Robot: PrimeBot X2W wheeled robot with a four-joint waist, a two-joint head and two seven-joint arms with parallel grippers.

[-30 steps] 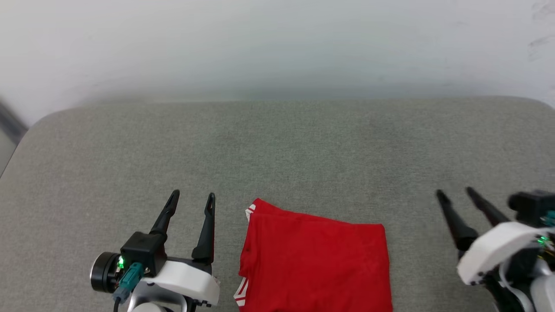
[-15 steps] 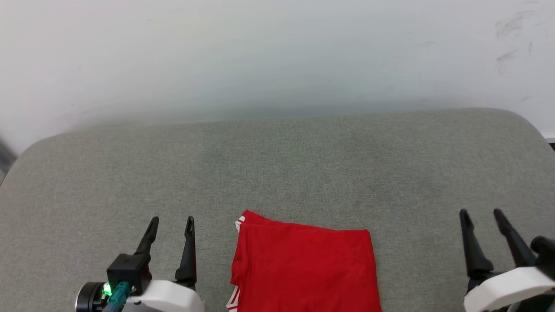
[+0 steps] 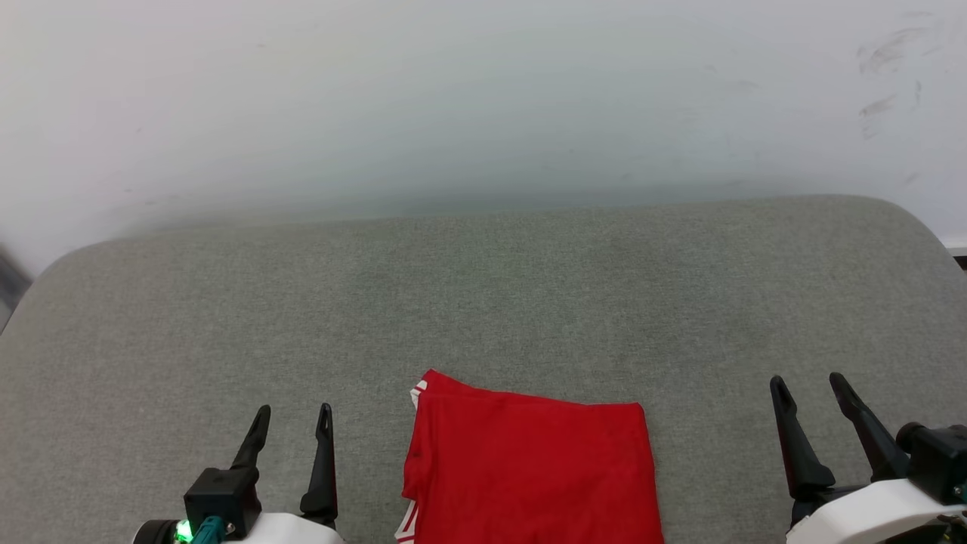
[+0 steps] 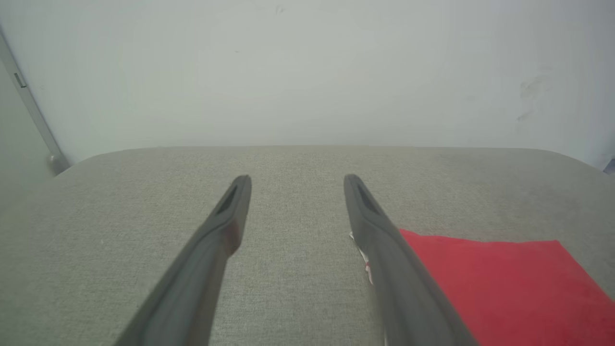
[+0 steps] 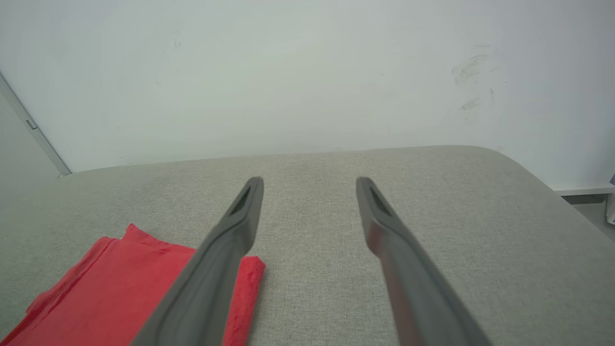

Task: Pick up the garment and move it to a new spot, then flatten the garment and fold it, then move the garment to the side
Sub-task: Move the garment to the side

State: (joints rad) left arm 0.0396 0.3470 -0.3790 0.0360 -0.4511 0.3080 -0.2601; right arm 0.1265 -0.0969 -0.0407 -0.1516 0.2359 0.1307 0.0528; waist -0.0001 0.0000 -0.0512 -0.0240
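Pale off-white wall (image 3: 483,91) runs behind everything, bare apart from a few dark scuff marks (image 3: 880,75) toward its upper right. Below it spreads a broad grey fabric cushion (image 3: 483,287) with rounded far corners, taking up most of the head view.

On the near part of that cushion, between the two arms, lies the garment (image 3: 529,468). It is a red jersey shirt folded into a neat rectangle, plain red side up and flat against the fabric. Its near end is cut off by the bottom of the head view. At its far left corner a thin white, red-striped sleeve edge (image 3: 418,391) peeks out from under the top layer. In the left wrist view the garment (image 4: 504,283) sits to the right of that arm's fingers. In the right wrist view the garment (image 5: 110,288) lies at the lower left, partly behind one finger.

The left gripper (image 3: 293,412) sits at the lower left, near the shirt's left edge without touching it. Its two dark fingers (image 3: 323,461) are spread apart with nothing between them. The right gripper (image 3: 807,380) is at the lower right, farther from the shirt, its fingers likewise spread and empty, leaning a little leftward. A small green light (image 3: 181,531) glows on the left wrist.
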